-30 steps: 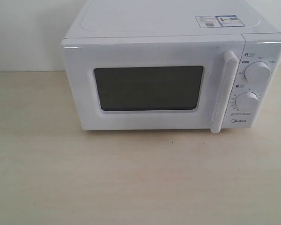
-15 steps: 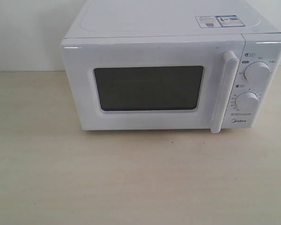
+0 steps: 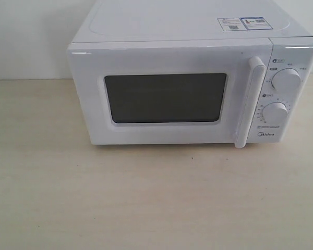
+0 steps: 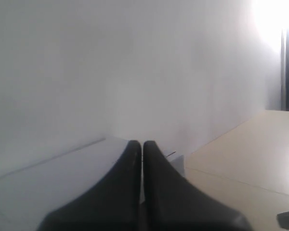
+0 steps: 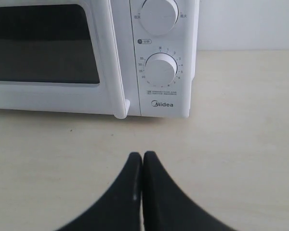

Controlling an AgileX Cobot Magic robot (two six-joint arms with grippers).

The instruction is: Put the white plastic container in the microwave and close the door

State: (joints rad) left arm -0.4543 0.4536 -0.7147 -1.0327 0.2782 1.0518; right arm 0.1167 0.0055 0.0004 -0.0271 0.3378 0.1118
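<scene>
White plastic container is not visible, possibly inside the microwave [image 3: 172,31], whose door [image 3: 88,94] is flush shut; left jaws and right jaws are pressed together, empty, so the task is likely complete; otherwise, pull the handle [image 3: 249,101] first.

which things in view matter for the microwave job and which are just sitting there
Job: microwave, its closed door, handle, left gripper and right gripper, both shut. The white plastic container is not in view.
Just there: table, wall, stickers, two dials.
</scene>
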